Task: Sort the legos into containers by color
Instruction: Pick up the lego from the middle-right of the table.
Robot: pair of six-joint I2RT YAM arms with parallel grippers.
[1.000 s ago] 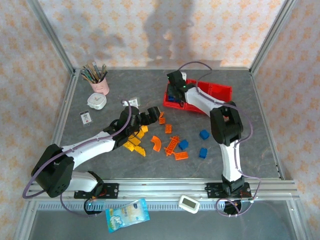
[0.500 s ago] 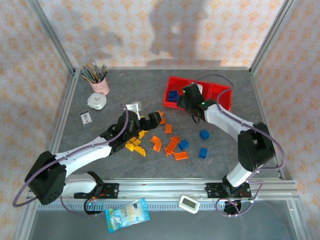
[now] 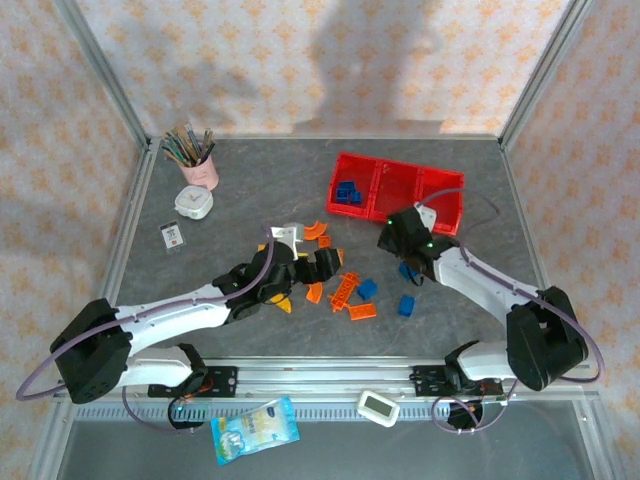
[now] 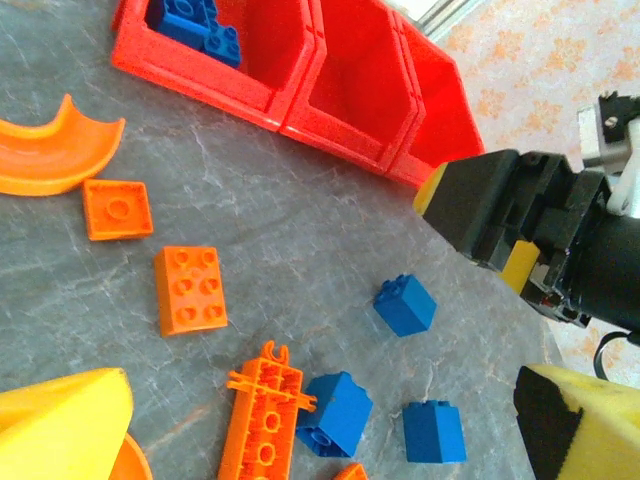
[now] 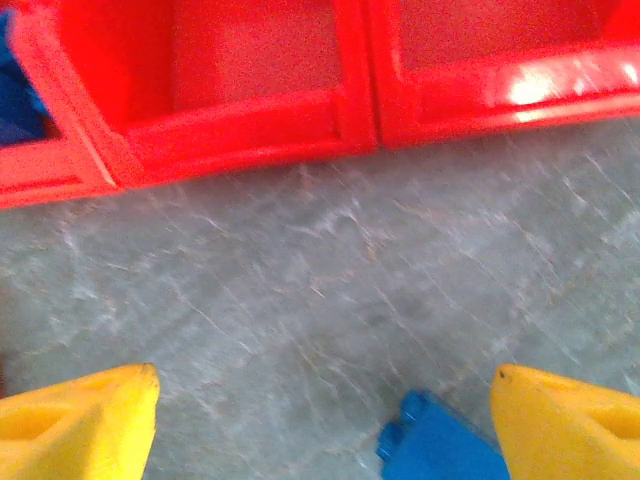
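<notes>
Right gripper [image 5: 325, 378] has withdrawn from the red tray [image 5: 250, 125] to the tabletop [image 5: 300, 270], jaws spread around a blue brick [image 5: 440, 445], evidently for pickup. Left gripper [image 4: 320, 385] jaws likewise spread.

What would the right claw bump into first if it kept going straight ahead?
Probably the blue brick just ahead of the open right gripper, on the tabletop; depth is unclear.

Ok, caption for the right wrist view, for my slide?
Open right gripper over a blue brick on the grey table, red tray beyond.
</notes>
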